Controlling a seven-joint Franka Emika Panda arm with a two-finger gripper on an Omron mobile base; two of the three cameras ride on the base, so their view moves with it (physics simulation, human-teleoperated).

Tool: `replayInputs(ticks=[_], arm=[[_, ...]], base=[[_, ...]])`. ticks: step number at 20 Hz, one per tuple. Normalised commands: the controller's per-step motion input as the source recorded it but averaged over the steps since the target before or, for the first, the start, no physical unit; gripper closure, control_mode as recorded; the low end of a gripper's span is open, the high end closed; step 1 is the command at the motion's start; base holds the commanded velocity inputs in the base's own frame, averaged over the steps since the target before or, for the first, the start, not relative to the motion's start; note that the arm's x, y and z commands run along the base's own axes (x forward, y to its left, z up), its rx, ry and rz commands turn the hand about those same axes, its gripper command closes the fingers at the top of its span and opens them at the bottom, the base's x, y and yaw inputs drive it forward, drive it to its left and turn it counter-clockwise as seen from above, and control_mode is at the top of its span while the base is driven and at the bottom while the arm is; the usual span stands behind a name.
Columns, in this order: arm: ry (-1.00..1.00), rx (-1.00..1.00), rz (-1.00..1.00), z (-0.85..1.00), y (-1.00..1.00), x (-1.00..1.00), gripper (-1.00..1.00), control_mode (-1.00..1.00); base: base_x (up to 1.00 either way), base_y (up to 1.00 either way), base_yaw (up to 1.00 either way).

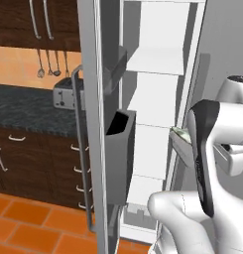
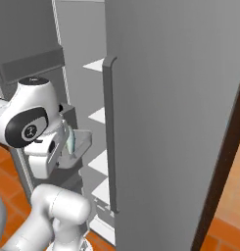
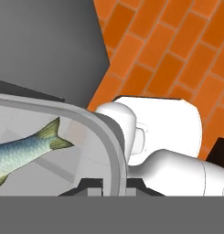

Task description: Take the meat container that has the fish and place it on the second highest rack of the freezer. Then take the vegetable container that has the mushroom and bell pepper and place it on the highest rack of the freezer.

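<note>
Hand view: shut pincer (image 3: 114, 183) grips meat container (image 3: 104, 132) rim; fish (image 3: 26, 151) tail points right.

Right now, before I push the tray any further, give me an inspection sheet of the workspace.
Surface: freezer door open, white shelves bare where visible.
Job's things: meat container held in the air at the freezer opening, the fish lying in it.
Clutter: toaster on the dark counter.
Grippers: gripper shut on the meat container rim.
Cables: nothing seen.
Surroundings: orange tile floor, wooden drawers, hanging utensils.
</note>
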Motion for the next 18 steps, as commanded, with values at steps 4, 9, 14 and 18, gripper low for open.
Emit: replayInputs(ticks=[4,9,14,18], arm=[[0.00,0.00,0.00,0.00,0.00,0.00,1.00,1.00],[0.00,0.00,0.00,0.00,0.00,0.00,1.00,1.00],[0.00,0.00,0.00,0.00,0.00,0.00,1.00,1.00],[0.00,0.00,0.00,0.00,0.00,0.00,1.00,1.00]], base=[[0.71,0.22,0.00],[0.31,0.58,0.00],[0.20,0.23,0.00],[0.00,0.00,0.00]])
